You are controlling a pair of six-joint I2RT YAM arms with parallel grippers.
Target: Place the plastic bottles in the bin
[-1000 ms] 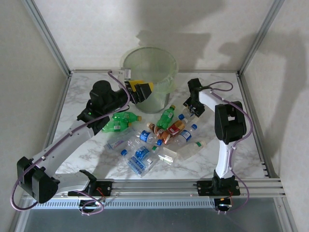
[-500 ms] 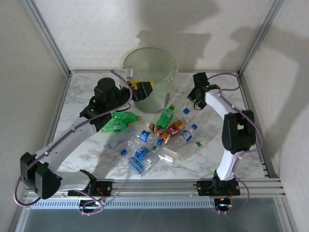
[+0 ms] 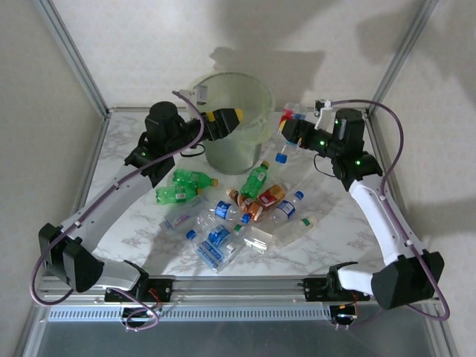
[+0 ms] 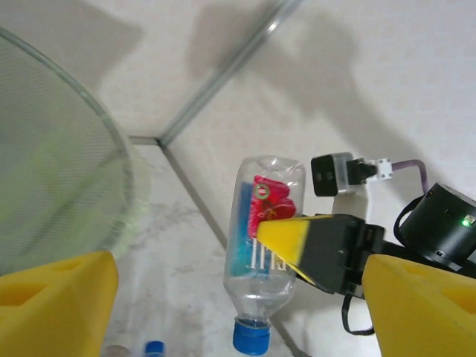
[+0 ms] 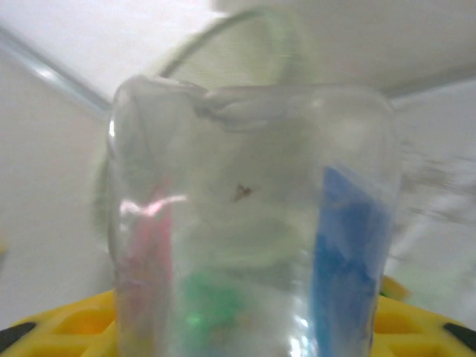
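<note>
The bin (image 3: pixel 199 84) is a pale-green translucent bucket at the back middle of the table; its wall (image 4: pixel 59 171) and rim (image 5: pixel 277 26) show in both wrist views. My right gripper (image 3: pixel 291 131) is shut on a clear plastic bottle (image 3: pixel 287 119) with a red and blue label. It hangs cap down (image 4: pixel 253 336) in the air just right of the bin. That bottle (image 5: pixel 245 186) stands between the yellow fingers of the right gripper (image 5: pixel 245 331). My left gripper (image 3: pixel 227 117) is open with nothing in it beside the bin's near rim. Several more plastic bottles (image 3: pixel 255 178) lie on the table.
The pile holds green bottles (image 3: pixel 182 178), clear blue-labelled ones (image 3: pixel 216 242) and red and orange ones (image 3: pixel 264 199) in front of the bin. A metal frame post (image 3: pixel 394 67) and white walls close in the back corners. The marble table (image 3: pixel 134 223) is bare at the left.
My right arm has lifted the red-and-blue-labelled bottle off the table and swung it up toward the bin. My left gripper has stayed at the bin's rim and its jaws have widened.
</note>
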